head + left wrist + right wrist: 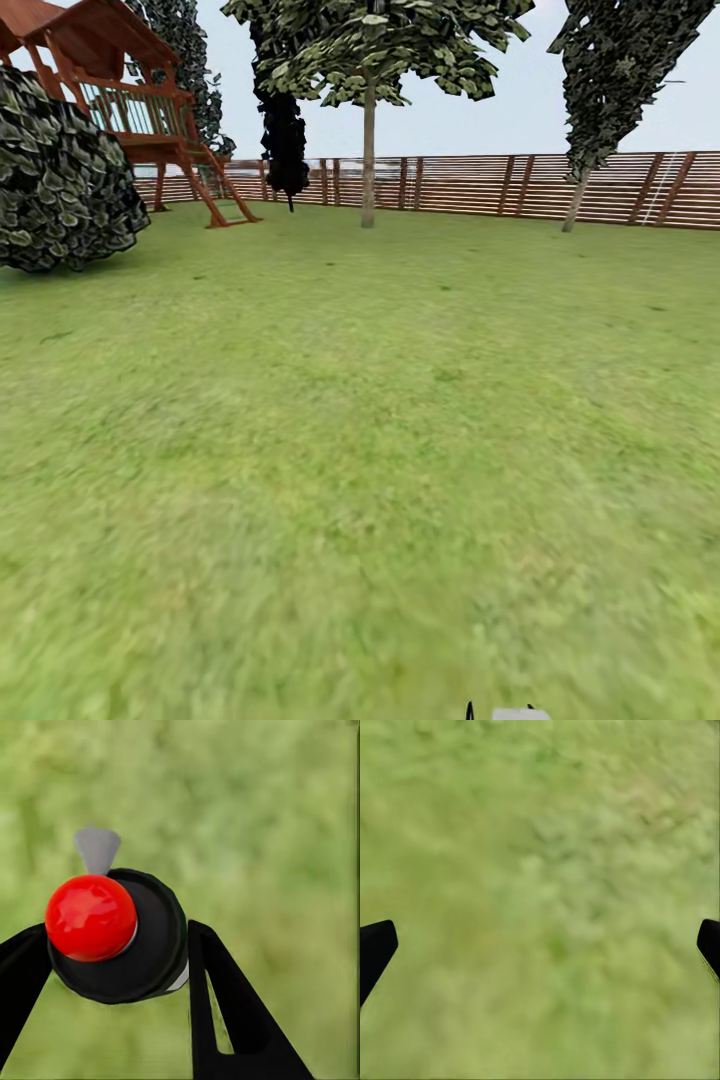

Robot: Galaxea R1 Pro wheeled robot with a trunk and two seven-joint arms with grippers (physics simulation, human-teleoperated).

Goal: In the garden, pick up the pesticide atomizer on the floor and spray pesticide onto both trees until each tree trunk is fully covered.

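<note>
The pesticide atomizer (154,945), a black bottle with a red top (90,916) and a grey nozzle, sits between the black fingers of my left gripper (112,956), which is shut on it above blurred grass. My right gripper (544,941) is open over bare lawn, with just its two fingertips at the frame edges. Far across the garden lawn, one tree trunk (368,160) stands upright by the fence, and a second, leaning tree trunk (575,200) rises further right. The stone floor is out of view.
A brown slat fence (470,185) closes the far side. At far left stand a wooden playhouse (140,110) and a big round bush (60,175). A narrow dark tree (285,145) stands left of the upright trunk. Open lawn (360,450) lies between me and the trees.
</note>
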